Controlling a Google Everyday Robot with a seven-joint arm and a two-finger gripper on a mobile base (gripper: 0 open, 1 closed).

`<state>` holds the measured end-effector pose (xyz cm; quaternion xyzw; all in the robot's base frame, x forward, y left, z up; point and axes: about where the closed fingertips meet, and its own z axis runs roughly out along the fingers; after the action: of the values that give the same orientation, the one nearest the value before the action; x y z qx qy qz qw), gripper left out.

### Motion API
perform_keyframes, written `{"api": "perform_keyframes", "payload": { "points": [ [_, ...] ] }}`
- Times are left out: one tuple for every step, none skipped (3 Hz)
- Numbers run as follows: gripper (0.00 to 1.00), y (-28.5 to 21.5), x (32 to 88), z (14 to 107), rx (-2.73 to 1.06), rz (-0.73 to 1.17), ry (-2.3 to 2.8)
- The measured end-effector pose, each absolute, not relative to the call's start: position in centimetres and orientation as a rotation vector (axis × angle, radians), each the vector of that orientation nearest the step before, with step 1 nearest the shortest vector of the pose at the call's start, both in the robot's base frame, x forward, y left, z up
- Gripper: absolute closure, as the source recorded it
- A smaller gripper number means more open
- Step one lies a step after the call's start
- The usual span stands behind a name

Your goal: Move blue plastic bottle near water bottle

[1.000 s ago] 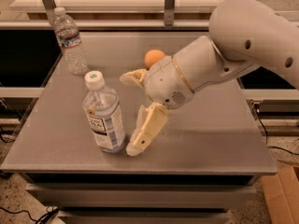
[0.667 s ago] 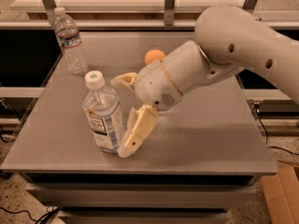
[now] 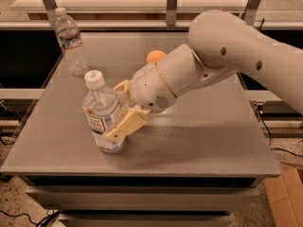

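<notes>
The blue plastic bottle (image 3: pixel 98 109) stands upright on the grey table (image 3: pixel 199 141) at the front left, with a white cap and a pale label. My gripper (image 3: pixel 113 111) is closing on the bottle, with its yellow fingers on either side of the bottle's right half: one finger (image 3: pixel 127 123) lies across the bottle's front and the other sits behind it. The water bottle (image 3: pixel 71 44), slim and ribbed with a narrow label band, stands upright at the table's back left corner, well apart from the blue bottle.
An orange ball (image 3: pixel 155 56) sits at the back middle of the table, partly hidden by my arm (image 3: pixel 227 51). A metal rail with posts (image 3: pixel 172 6) runs behind the table. A cardboard box (image 3: pixel 286 197) sits on the floor at the right.
My gripper has moved left, from beside the blue bottle to straddling it. Neither bottle has moved.
</notes>
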<state>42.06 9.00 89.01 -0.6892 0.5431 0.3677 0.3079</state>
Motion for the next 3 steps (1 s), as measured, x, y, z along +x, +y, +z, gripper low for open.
{"api": "perform_keyframes", "payload": {
  "points": [
    [0.64, 9.2, 42.3, 89.0, -1.812, 0.981, 1.431],
    [0.87, 9.8, 42.5, 89.3, -1.804, 0.981, 1.423],
    [1.0, 10.8, 43.1, 90.2, -1.787, 0.965, 1.406]
  ]
}}
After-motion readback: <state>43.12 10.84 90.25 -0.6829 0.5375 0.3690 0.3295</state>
